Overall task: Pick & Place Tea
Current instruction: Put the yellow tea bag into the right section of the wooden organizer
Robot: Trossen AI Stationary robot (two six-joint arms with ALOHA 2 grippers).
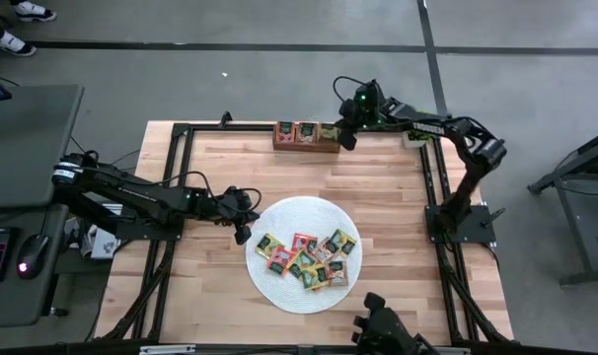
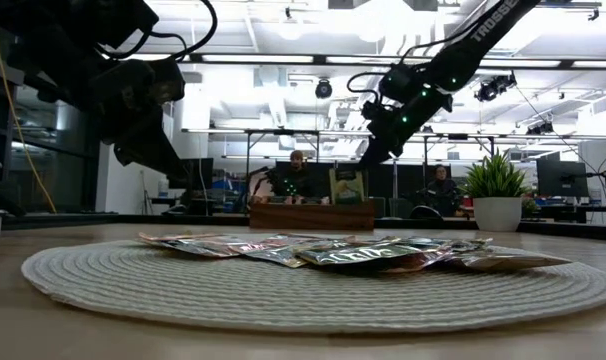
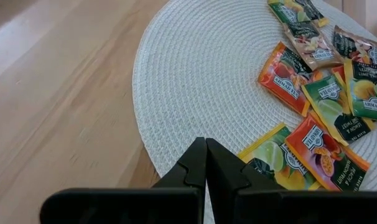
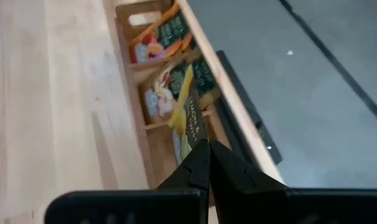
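Right gripper (image 1: 347, 138) over the wooden tray (image 1: 306, 144) at the far edge of the tabletop (image 1: 378, 197), above the tray's right-end compartment, fingers pressed together and pinching a yellow-green tea packet (image 4: 191, 115) by its edge, packet hanging edge-on over that compartment. Tray compartments already holding packets, an orange one (image 4: 156, 38) in the far-end slot seen from the right wrist. Left gripper (image 1: 243, 233) low at the left rim of the round white woven mat (image 1: 279, 286), fingers shut tight, nothing between them. Remaining tea packets (image 1: 307, 259) piled on the mat at tabletop centre toward the near edge, overlapping, red, orange, yellow and green; nearest to the left fingers a yellow-green packet (image 3: 272, 158) and an orange one (image 3: 322, 158). In the low view, people seated in the room behind the table, potted plant (image 2: 495, 195) at right.
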